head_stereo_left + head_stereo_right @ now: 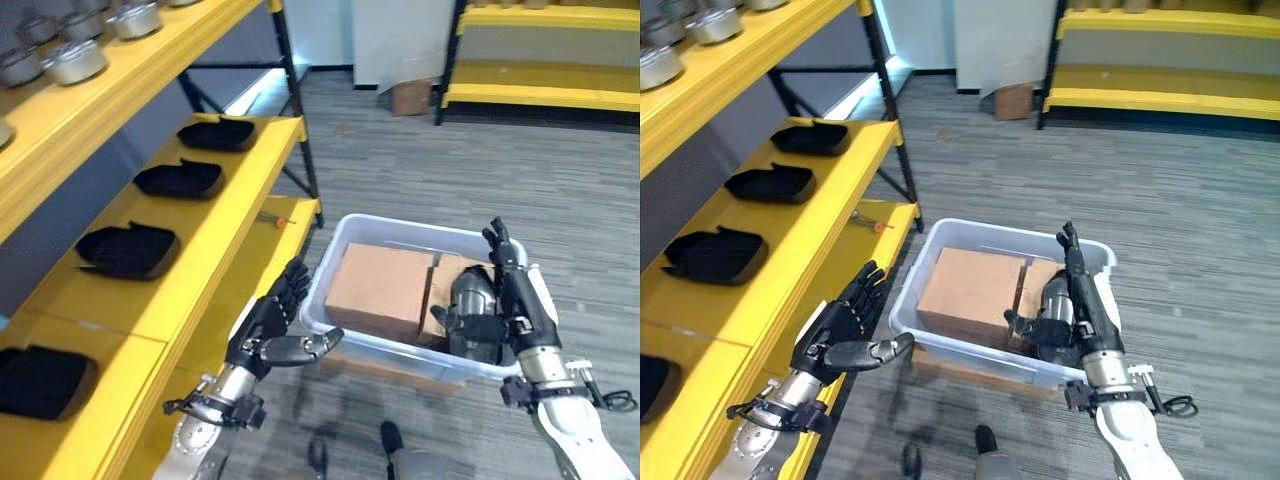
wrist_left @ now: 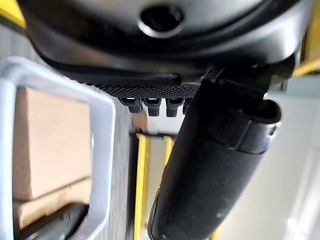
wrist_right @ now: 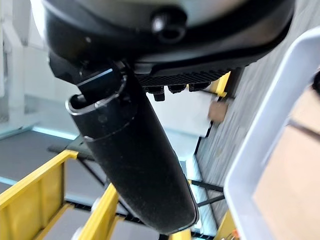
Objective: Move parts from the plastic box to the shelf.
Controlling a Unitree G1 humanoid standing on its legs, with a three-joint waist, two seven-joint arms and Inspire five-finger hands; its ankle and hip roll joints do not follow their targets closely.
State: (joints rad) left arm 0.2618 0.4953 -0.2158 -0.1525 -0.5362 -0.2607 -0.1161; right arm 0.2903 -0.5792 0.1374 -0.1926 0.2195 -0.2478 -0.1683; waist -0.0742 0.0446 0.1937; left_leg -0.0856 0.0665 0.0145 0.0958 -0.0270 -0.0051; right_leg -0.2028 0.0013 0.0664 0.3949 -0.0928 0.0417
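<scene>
Grey carpeted floor held the translucent plastic box (image 1: 345,235) of parts beside the yellow shelf (image 1: 215,245); both robot hands, left (image 1: 272,330) and right (image 1: 515,290), flanked it open, likely needing to grip its sides

Yellow shelf (image 1: 225,215), 4 black moulded parts (image 1: 128,250) in a row, metal pots (image 1: 75,60) above

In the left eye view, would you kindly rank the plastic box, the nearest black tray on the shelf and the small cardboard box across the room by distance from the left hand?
From the left hand:
1. Plastic box, right beside the thumb.
2. Nearest black tray, on the shelf to its left.
3. Small cardboard box, far off on the floor by the wall.
</scene>
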